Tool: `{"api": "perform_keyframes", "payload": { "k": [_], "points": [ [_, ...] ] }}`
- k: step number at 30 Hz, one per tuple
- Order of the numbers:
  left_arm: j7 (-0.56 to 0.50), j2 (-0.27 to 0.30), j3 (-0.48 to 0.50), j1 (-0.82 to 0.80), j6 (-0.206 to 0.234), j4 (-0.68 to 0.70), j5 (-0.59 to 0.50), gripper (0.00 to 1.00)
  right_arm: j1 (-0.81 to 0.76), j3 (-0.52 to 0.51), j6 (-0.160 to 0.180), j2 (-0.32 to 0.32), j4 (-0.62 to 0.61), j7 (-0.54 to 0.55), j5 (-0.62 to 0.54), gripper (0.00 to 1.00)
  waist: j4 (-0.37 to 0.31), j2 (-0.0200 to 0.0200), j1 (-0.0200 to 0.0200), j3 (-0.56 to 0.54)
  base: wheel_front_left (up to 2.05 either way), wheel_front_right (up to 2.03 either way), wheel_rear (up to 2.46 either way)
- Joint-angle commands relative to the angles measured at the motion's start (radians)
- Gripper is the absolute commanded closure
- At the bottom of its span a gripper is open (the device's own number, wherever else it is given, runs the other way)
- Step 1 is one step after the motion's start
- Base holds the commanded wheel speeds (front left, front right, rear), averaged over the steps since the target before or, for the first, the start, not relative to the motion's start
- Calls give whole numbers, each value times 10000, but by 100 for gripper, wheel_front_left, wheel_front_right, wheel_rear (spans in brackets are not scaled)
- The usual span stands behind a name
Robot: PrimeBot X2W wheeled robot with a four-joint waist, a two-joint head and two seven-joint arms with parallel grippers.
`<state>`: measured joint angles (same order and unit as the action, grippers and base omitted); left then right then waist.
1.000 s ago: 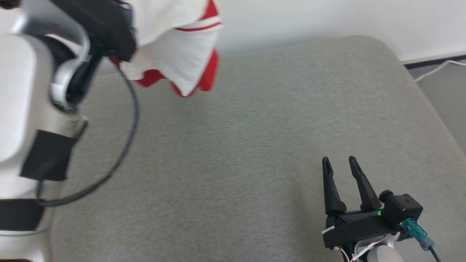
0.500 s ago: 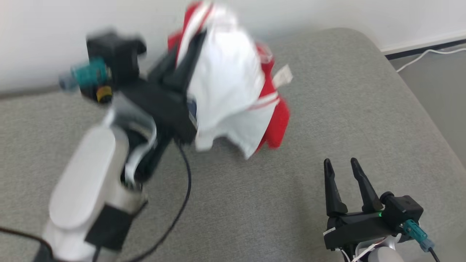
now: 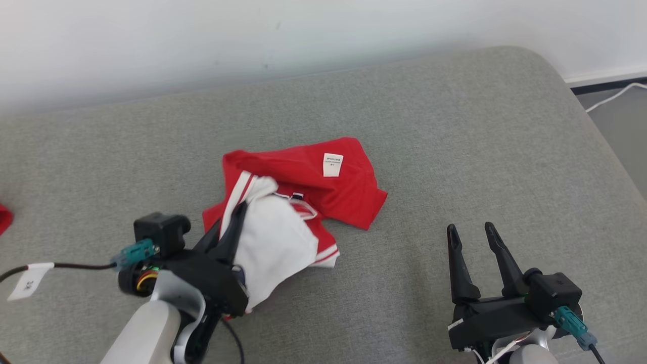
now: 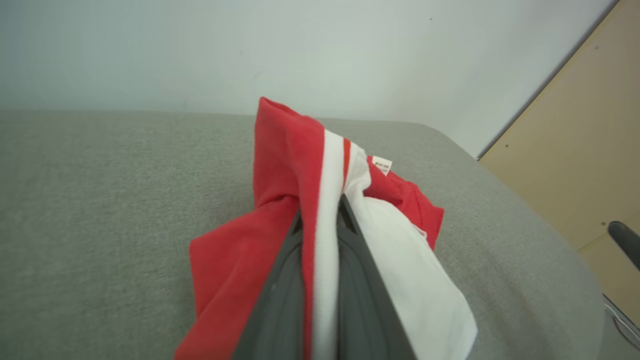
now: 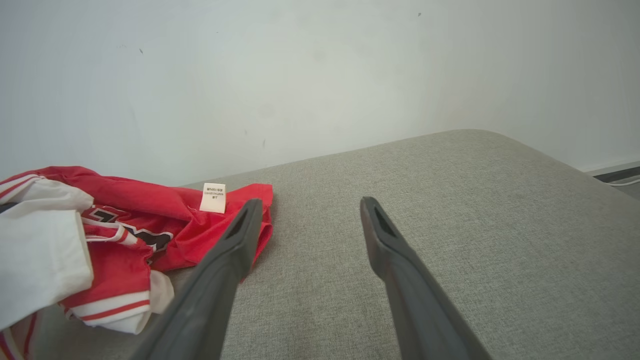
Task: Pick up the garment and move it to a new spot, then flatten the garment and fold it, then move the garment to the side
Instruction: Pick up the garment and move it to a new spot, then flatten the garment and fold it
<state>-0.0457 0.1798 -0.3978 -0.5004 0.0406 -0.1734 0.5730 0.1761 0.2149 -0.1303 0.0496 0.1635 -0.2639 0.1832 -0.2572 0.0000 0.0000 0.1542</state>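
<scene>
The garment point(image 3: 303, 192) is a crumpled red and white shirt with a white label, lying on the middle of the grey cushioned surface point(image 3: 455, 131). My left gripper point(image 3: 237, 212) is shut on its striped red and white edge, low over the surface at the garment's near left side. In the left wrist view the fabric point(image 4: 325, 240) runs pinched between the two dark fingers. My right gripper point(image 3: 470, 230) stands open at the lower right, apart from the garment, nothing between its fingers point(image 5: 240, 235). The garment point(image 5: 100, 220) lies to their left in the right wrist view.
A pale wall runs behind the surface. A bit of red cloth point(image 3: 4, 218) shows at the far left edge. A white cable point(image 3: 606, 96) lies on the floor beyond the surface's right edge. A wooden panel point(image 4: 590, 150) stands at right in the left wrist view.
The left arm has swung down from high up, bringing the garment onto the surface, where it now lies spread in a heap. The right gripper has stayed put. The camera has shifted.
</scene>
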Motion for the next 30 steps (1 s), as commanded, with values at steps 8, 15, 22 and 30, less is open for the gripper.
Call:
{"api": "perform_keyframes", "payload": {
  "k": [8, 15, 22, 30],
  "points": [
    [852, 127, -17, 208, -73, -991, -351, 0, -239, -32, -8, 14, -43, 130, -108, 0, 362, 0, 0, -199, 0, 0, 0],
    [1735, 84, -28, 776, 315, -288, -649, 0, -449, -114, -8, 15, -88, 135, -27, 0, 632, 0, 0, -266, 0, 0, 0],
    [1823, 23, -475, 1806, 804, 914, -1033, 0, -422, -116, -8, 14, -163, 187, 26, 0, 860, 0, 0, -276, 0, 0, 0],
    [1866, 277, -644, 2596, 1186, 898, -1302, 0, -357, -36, -8, 15, -200, 206, 40, 0, 834, 0, 0, -190, 0, 0, 0]
  ]
}}
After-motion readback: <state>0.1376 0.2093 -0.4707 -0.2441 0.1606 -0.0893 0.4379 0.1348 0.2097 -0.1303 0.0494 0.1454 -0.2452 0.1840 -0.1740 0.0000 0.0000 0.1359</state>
